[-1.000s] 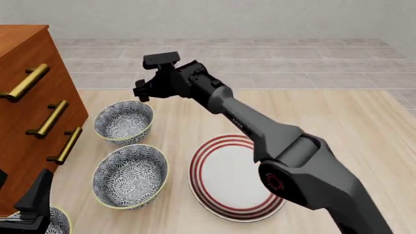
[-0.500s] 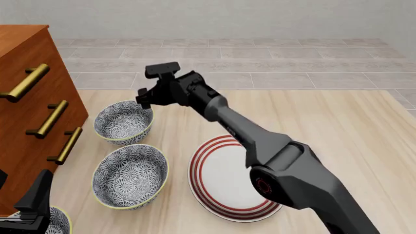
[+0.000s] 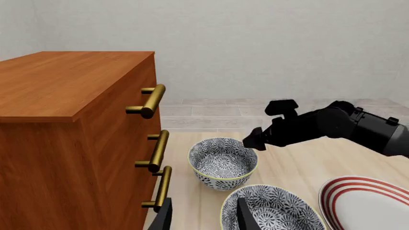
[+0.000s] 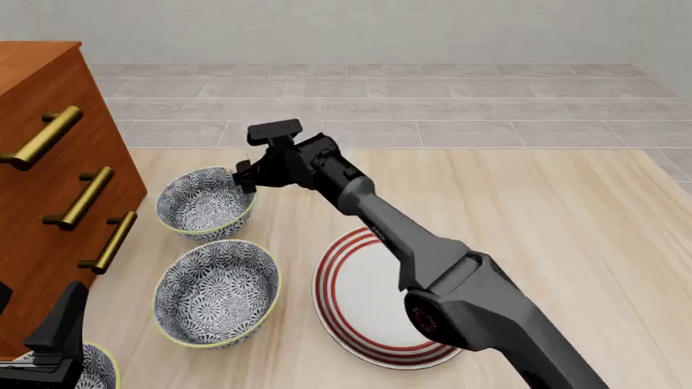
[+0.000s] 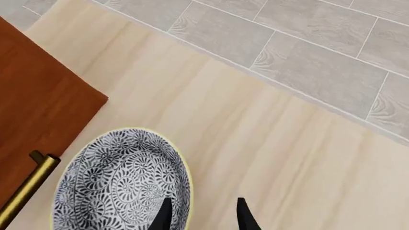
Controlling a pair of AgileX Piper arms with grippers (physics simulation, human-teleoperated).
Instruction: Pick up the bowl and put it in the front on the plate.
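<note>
The bowl (image 4: 206,202), the farthest of the three patterned ones, sits at about ten o'clock on the table (image 4: 540,211), just beside the wooden drawer cabinet (image 4: 54,162). Nothing lies inside it; only its blue-grey floral lining shows. The right gripper (image 4: 245,176) hangs at the bowl's far-right rim with its jaws parted, one finger over the inside of the rim and the other outside it (the right wrist view shows the yellowish edge running between the two dark tips, though whether either touches it I cannot tell).

A second bowl (image 4: 216,292) stands near it at about eight o'clock, also empty, and a sliver of a third bowl (image 4: 96,366) shows at the bottom left corner. The plate (image 4: 373,296) lies at six o'clock, just beside the second bowl, with nothing on it; the right arm crosses above it.

The left gripper (image 3: 203,216) rests low near the cabinet, its fingers spread apart and holding nothing.
</note>
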